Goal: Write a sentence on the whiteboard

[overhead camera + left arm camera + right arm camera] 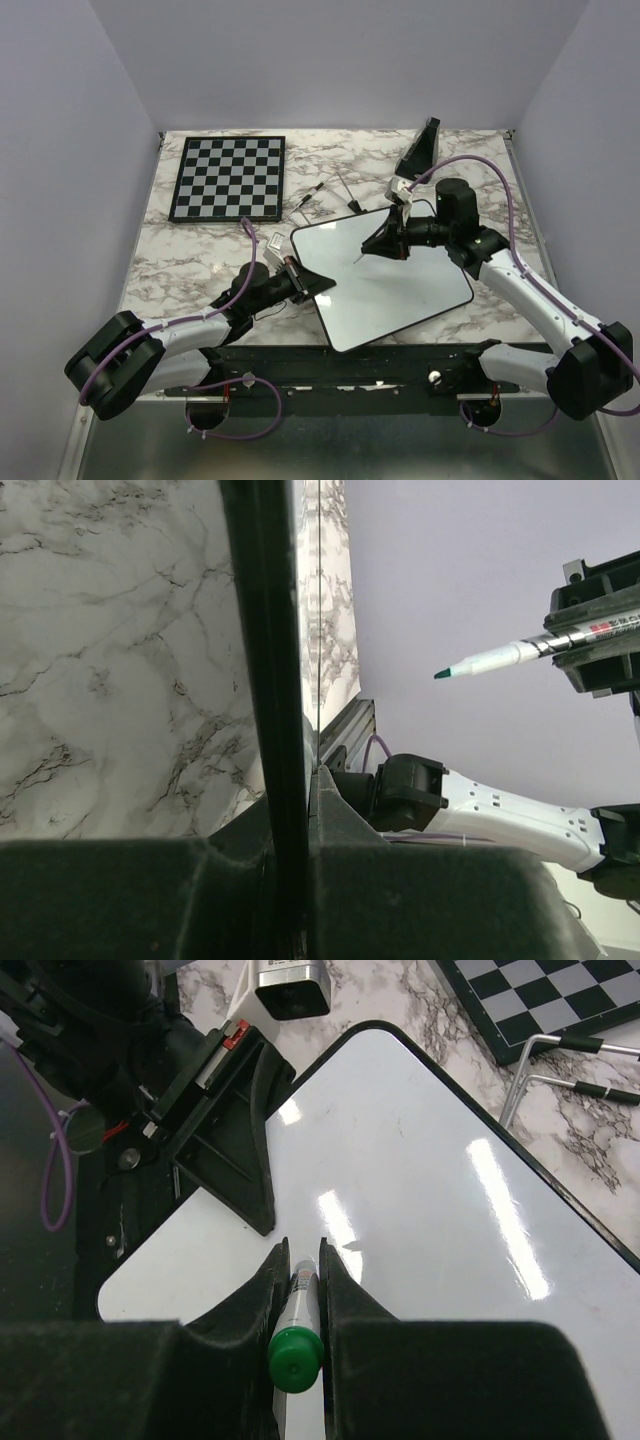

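The whiteboard (400, 290) lies tilted on the marble table, glossy and blank; no sentence shows on it. My left gripper (318, 285) is shut on the board's left edge; in the left wrist view the black rim (268, 680) runs between its fingers (350, 820). My right gripper (380, 245) is shut on a green-tipped marker (297, 1350) and holds it well above the board (430, 1180), tip pointing toward the left gripper (235, 1150). The marker also shows in the left wrist view (500, 658), tip clear of the surface.
A checkered chessboard (229, 178) lies at the back left. A black wedge-shaped stand (420, 148) sits at the back right. A thin wire easel (345, 195) and a small pen-like item (310, 197) lie behind the whiteboard.
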Tool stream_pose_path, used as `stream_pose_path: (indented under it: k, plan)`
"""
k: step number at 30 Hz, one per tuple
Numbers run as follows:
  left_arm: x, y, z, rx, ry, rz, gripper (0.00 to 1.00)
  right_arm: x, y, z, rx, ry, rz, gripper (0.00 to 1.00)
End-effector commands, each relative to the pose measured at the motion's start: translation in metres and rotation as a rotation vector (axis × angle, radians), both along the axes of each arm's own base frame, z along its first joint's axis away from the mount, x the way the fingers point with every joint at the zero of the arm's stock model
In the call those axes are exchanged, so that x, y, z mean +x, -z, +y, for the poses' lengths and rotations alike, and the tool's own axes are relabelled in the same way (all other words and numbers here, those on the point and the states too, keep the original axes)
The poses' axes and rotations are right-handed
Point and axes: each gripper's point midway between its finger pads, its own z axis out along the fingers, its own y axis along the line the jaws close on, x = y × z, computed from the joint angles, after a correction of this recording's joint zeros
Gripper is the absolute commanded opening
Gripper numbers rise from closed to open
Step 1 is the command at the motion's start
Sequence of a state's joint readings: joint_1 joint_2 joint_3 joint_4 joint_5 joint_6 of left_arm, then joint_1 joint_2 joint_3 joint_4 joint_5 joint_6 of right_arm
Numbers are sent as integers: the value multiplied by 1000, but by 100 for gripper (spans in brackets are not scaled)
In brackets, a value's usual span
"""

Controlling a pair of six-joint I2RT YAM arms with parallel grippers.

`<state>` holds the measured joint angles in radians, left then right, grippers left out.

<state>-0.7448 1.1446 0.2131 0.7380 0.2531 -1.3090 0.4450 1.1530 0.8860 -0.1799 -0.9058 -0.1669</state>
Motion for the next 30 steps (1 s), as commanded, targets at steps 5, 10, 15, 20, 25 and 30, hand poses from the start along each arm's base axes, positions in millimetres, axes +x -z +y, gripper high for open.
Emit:
stream_pose_path:
  k: [5, 10, 15, 20, 25, 30]
  plan:
    - [4, -2, 0, 56, 2, -92, 0, 13, -13, 3, -24, -6, -30, 1]
    - [4, -3, 1, 57, -5, -96, 0, 21, -17, 3, -36, 5, -68, 1]
    - [5, -3, 0, 61, -3, -96, 0, 24, -19, 6, -21, 6, -94, 1]
    - [5, -2, -1, 60, 0, -94, 0, 30, -22, 10, -9, 21, -146, 1]
    - [6, -1, 0, 60, -5, -95, 0, 34, -21, 16, 8, 31, -135, 1]
    - [6, -2, -1, 56, -2, -103, 0, 32, -16, 30, 4, 32, -121, 1]
